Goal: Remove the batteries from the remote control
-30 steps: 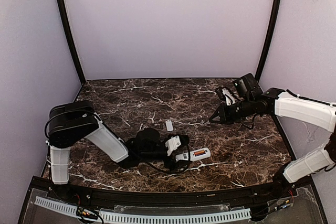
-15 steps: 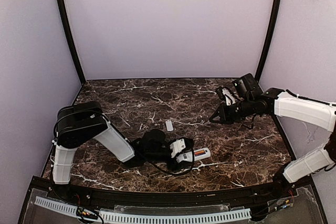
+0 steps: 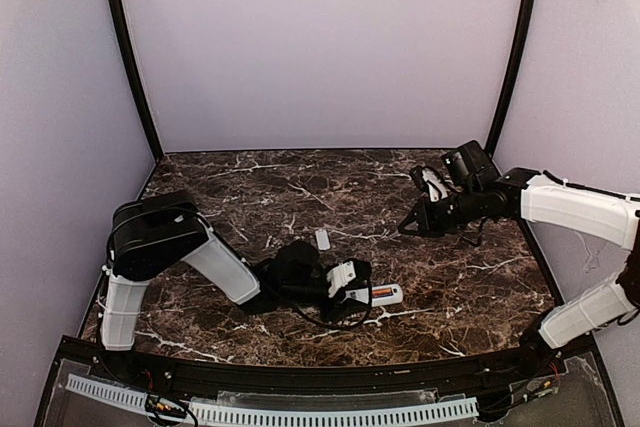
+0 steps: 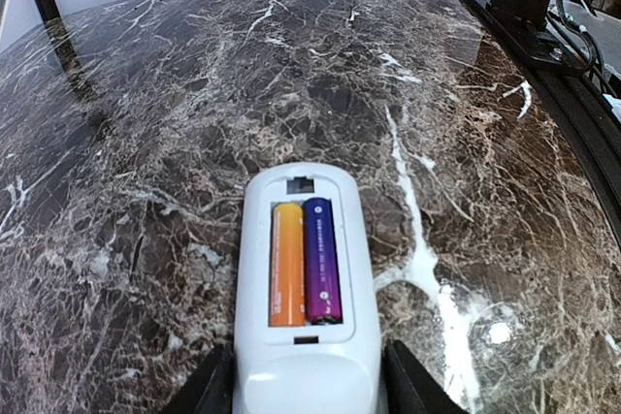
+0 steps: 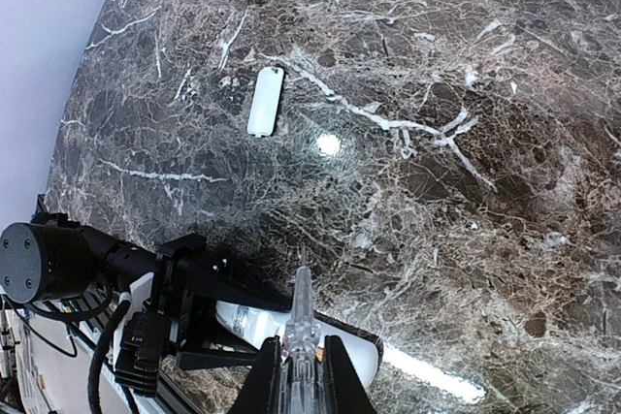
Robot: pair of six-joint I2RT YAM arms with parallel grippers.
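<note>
Dark brown marble with white veins covered the desk (image 3: 250, 187). Near the bottom centre of the overhead view, the left gripper (image 4: 307, 390) lay low over it, its black fingers (image 4: 215, 385) flanking the near end of the white remote control (image 4: 357, 278) and sitting right against its sides. They had clamped it. The remote control lay flat on the desk with its battery bay open and facing up. Two batteries sat side by side in the bay, the orange battery (image 4: 287, 264) on the left and the purple battery (image 4: 321, 259) on the right. A little farther up, left of centre, the small flat white cover piece (image 5: 264, 101) lay on the marble, apart from the remote. Toward the right of the frame and farther back, the right gripper (image 5: 300, 356) hung above the desk, closed tight on a slim clear pointed tool (image 5: 302, 322). Pale lilac walls (image 3: 320, 47) closed off the back and sides.
</note>
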